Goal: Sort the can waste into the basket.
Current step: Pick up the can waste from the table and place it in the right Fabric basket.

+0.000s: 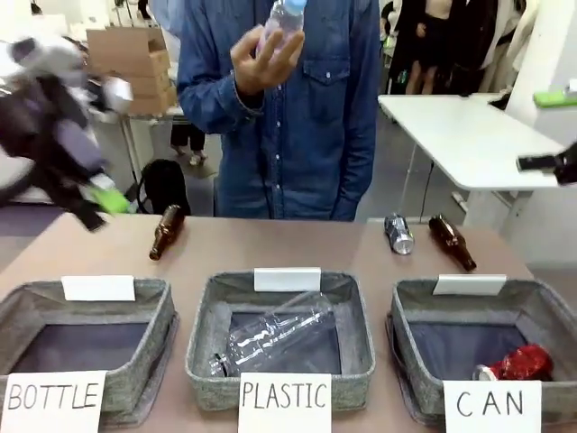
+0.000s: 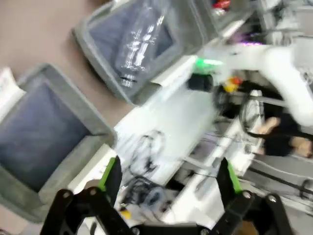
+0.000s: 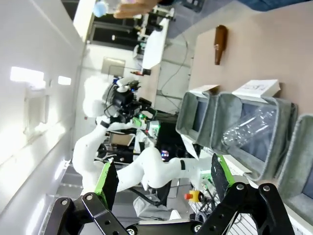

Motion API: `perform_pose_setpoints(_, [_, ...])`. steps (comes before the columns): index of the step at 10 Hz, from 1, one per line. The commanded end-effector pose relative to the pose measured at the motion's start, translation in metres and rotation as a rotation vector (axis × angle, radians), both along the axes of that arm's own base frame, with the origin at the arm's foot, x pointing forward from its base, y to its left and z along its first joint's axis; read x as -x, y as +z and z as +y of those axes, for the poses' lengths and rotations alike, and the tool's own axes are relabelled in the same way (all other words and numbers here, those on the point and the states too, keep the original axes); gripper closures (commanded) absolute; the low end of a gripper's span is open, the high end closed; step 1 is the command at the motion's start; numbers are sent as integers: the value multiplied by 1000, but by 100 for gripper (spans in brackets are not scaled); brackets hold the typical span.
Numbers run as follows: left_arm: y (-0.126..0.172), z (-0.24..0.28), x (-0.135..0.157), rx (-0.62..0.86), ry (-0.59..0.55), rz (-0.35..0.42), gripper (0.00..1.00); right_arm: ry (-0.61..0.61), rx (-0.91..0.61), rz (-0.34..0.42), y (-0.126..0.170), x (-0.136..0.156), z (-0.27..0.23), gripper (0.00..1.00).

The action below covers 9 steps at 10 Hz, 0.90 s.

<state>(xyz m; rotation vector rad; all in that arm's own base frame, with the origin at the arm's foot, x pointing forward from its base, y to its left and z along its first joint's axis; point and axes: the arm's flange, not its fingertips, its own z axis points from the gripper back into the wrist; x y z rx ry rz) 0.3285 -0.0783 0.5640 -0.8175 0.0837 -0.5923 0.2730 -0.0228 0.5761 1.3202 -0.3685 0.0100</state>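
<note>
**One can binned, one on the table**

The left gripper (image 2: 168, 178) gapes wide and empty, and so does the right gripper (image 3: 162, 176). Three grey woven-fabric rectangular bins line the near edge: BOTTLE bin (image 1: 162, 311) at 8 o'clock, PLASTIC bin (image 1: 203, 320) at 6, CAN basket (image 1: 402, 311) at 4. Two brown glass bottles lie on the table (image 1: 270, 244): left bottle (image 1: 167, 231) at 10, right bottle (image 1: 451, 241) at 2. Of two metal cans, the dark can (image 1: 398, 234) lies just at 9 o'clock of the right bottle, and the crushed red can (image 1: 518, 363) lies inside the CAN basket. Of two clear plastic bottles, one (image 1: 275, 334) lies in the PLASTIC bin and one (image 1: 285, 16) is in the person's hand (image 1: 266, 59) at 12.

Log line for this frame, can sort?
red can: in CAN basket | dark can: on table, beyond basket | left tool: open, empty | right tool: open, empty | person's hand: holding plastic bottle
</note>
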Motion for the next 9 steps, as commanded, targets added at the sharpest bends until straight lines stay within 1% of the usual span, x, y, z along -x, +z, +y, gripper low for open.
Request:
perform_pose_setpoints(1, [-11, 45, -4, 387, 158, 172, 0, -44, -53, 12, 3, -5, 7, 0])
perform_pose_setpoints(2, [-20, 76, -1, 516, 259, 198, 0, -48, -51, 20, 5, -9, 5, 0])
perform_pose_setpoints(3, [-33, 94, -2, 594, 343, 202, 0, -77, 3, 21, 5, -15, 5, 0])
perform_pose_setpoints(4, [-12, 72, -6, 294, 108, 138, 0, -114, 159, 8, 1, -23, 12, 0])
perform_pose_setpoints(5, [-12, 72, -6, 294, 108, 138, 0, -40, -20, 0, 1, -8, 1, 0])
perform_pose_setpoints(9, [-12, 72, -6, 294, 108, 138, 0, -40, -20, 0, 1, -8, 1, 0])
